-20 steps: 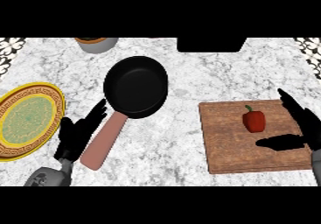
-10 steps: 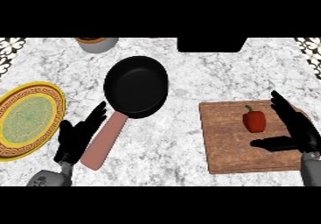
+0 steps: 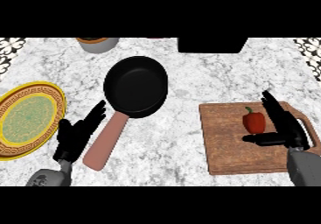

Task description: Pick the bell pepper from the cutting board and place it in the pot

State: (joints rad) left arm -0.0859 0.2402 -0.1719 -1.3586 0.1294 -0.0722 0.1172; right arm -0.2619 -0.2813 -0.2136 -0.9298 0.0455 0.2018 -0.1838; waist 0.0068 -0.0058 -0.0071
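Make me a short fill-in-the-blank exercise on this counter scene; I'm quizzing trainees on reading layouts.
1. The red bell pepper lies on the ____.
2. The right hand is beside the pepper, fingers straight, so it is ____.
3. The black pan has a ____ handle.
4. The left hand shows between the pan's handle and the ____.

Missing: cutting board; open; pink; plate
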